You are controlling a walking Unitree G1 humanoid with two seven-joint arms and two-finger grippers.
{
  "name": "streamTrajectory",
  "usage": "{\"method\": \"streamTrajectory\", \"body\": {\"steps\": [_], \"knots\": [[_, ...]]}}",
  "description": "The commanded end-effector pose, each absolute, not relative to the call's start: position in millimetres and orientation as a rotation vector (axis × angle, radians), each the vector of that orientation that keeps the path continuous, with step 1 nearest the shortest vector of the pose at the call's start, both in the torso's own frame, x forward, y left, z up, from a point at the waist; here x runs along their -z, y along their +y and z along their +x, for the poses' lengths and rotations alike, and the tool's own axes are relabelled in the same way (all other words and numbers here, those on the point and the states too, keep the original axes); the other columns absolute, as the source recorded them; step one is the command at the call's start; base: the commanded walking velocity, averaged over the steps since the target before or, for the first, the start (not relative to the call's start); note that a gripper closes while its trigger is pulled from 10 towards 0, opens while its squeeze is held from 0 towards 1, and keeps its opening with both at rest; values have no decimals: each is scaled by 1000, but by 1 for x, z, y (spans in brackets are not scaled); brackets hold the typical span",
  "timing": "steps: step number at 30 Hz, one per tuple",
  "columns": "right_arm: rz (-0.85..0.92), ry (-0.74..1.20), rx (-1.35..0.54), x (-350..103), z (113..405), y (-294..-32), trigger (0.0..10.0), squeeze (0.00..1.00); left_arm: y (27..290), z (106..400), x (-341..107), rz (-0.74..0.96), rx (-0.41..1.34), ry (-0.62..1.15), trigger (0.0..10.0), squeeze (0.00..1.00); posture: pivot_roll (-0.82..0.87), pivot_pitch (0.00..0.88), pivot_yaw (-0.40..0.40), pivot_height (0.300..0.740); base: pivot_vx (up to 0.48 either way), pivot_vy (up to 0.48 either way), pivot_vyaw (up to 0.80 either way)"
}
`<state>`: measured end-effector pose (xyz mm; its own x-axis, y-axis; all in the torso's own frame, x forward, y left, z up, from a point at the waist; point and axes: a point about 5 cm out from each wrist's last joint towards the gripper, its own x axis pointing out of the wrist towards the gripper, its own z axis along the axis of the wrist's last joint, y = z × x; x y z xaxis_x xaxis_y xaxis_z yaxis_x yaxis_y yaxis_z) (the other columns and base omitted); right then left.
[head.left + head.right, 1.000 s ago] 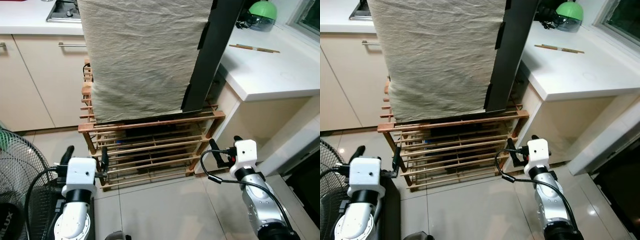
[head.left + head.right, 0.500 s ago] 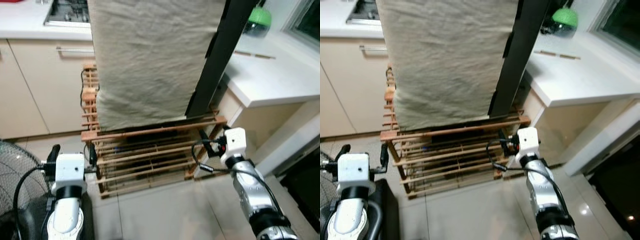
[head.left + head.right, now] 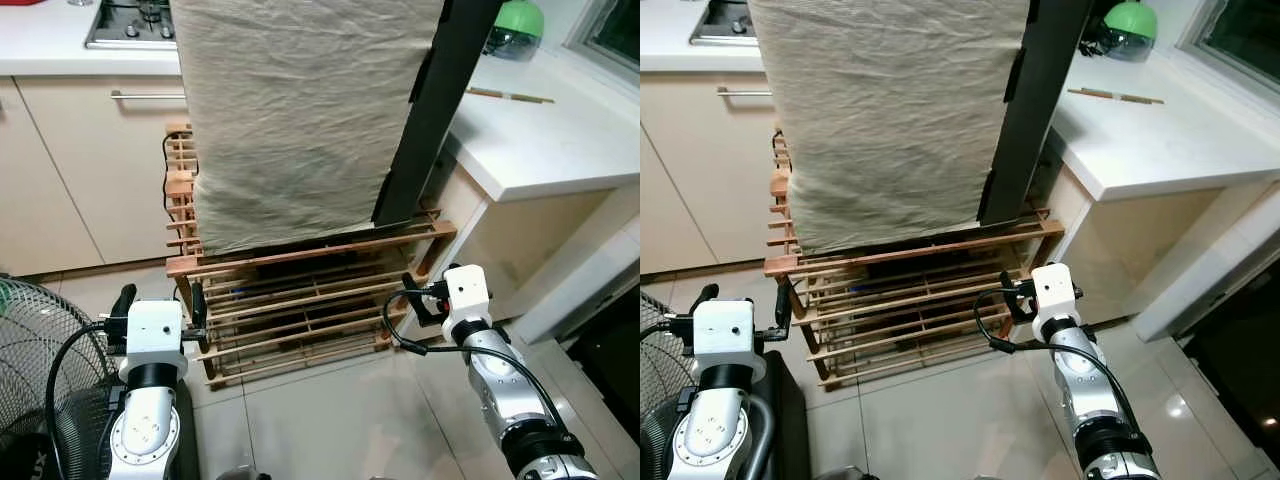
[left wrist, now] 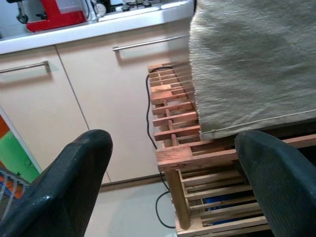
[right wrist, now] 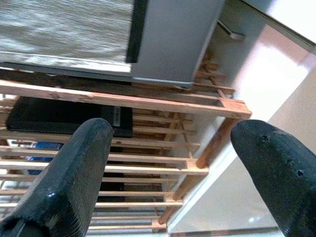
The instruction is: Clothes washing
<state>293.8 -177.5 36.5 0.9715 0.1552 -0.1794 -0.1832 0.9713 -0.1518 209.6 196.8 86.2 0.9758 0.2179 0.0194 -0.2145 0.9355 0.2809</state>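
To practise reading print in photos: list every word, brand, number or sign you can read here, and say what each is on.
"UX": the last letters of a word cut off by the picture's edge, on the centre badge of the fan.
Pale label on the black box in the wooden rack: too small to read.
No other text can be read.

Bare floor tiles (image 3: 330, 410) ahead, then wooden rack (image 3: 300, 300) under hanging cloth (image 3: 300, 110).

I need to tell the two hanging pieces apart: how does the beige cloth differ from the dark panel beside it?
The beige cloth is wide, pale and wrinkled; the dark panel is narrow, near black and smooth. The cloth hangs straight, the panel slants. Both end just above the wooden rack.
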Motion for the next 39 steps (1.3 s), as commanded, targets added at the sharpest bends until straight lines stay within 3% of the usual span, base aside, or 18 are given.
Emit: {"method": "streamTrajectory", "body": {"steps": [1,39], "knots": [[-161,142,-130,-45,300,-182,10000,0,195,211,-83,282,-210,31,10000,0,40,59,-82,740,0,0,0],[-111,136,-120,-49,301,-183,10000,0,192,212,-81,277,-187,37,10000,0,29,68,-72,740,0,0,0]]}}
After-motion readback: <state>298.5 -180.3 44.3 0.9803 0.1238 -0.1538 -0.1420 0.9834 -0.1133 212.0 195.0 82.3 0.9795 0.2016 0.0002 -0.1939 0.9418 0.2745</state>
